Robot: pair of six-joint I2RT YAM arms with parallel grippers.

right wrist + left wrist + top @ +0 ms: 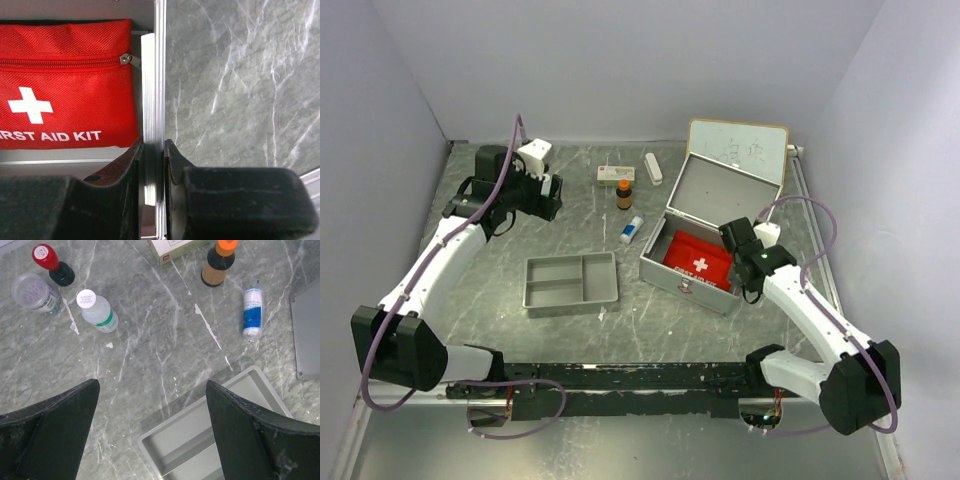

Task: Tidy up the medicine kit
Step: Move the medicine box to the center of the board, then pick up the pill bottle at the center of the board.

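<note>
The medicine kit (715, 195) sits lid-up on the right of the bench (650, 320), a red pouch (65, 95) inside. The right gripper (154, 150) is clamped on its side wall. The left gripper (152, 385) hangs spread wide above the grey tray (570, 280).

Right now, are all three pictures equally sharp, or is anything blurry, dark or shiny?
Top view: soft, even light, faint shadows, all sharp, the metal case only mildly shiny. Left wrist view: the brown bottle is crisp, the open left hand dark and slightly soft. Right wrist view: the red pouch lettering is sharp, the right hand pinching the case wall is near-black and soft.
</note>
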